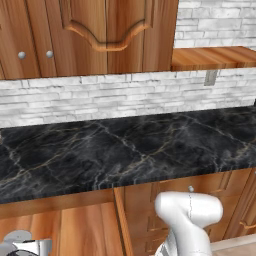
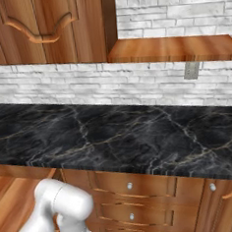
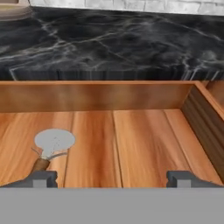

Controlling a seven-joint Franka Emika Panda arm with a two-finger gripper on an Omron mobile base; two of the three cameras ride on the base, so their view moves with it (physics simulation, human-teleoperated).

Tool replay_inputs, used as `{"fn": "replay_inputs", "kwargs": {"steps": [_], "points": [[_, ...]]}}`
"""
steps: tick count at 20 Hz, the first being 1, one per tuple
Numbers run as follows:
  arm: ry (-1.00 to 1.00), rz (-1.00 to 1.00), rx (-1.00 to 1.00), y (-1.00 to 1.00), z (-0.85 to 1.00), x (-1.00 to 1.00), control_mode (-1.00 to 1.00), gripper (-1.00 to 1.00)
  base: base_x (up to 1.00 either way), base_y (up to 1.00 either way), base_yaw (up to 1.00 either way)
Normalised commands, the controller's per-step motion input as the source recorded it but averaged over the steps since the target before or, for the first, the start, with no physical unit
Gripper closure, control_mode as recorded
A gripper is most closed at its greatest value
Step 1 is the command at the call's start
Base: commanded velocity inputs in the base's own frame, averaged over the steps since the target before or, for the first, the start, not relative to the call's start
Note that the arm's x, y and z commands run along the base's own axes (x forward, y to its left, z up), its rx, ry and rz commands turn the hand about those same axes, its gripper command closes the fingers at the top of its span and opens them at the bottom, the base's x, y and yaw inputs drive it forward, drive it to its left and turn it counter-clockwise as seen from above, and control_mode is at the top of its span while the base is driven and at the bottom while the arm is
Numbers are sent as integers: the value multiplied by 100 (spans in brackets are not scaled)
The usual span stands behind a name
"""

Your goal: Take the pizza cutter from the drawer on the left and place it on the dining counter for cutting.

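Note:
The drawer (image 3: 144, 144) stands pulled out below the counter edge, its smooth wood floor showing, and it also appears at the lower left of the left base view (image 1: 85, 225). The pizza cutter (image 3: 53, 142) lies flat at the drawer's left. Its round silver-grey wheel points toward the drawer's back wall, and its brown handle (image 3: 40, 165) ends just ahead of my left fingertip. My gripper (image 3: 113, 179) hangs open over the drawer floor, jaws wide apart, nothing between them, the cutter off to its left. The dining counter is out of view.
A narrow black marble counter (image 1: 130, 145) backed by white brick (image 2: 110, 79) runs above the drawer. Wooden wall cabinets (image 1: 100, 35) hang overhead, with an outlet (image 2: 191, 70) on the wall. Closed drawers with silver knobs (image 2: 129, 186) sit to the right. The drawer's right wall (image 3: 203, 127) stands close to my right finger.

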Motion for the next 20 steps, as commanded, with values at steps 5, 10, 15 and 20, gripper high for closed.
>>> {"fn": "replay_inputs", "kwargs": {"steps": [5, 10, 15, 20], "points": [[7, 0, 0, -27, 0, 90, -100, -100, 0, 0, 0], [26, 0, 0, 12, 0, 43, -100, -100, 0, 0, 0], [50, 0, 0, 43, 0, 0, -100, -100, 0, 0, 0], [48, 0, 0, 39, -13, 0, -100, -100, 0, 0, 0]]}}
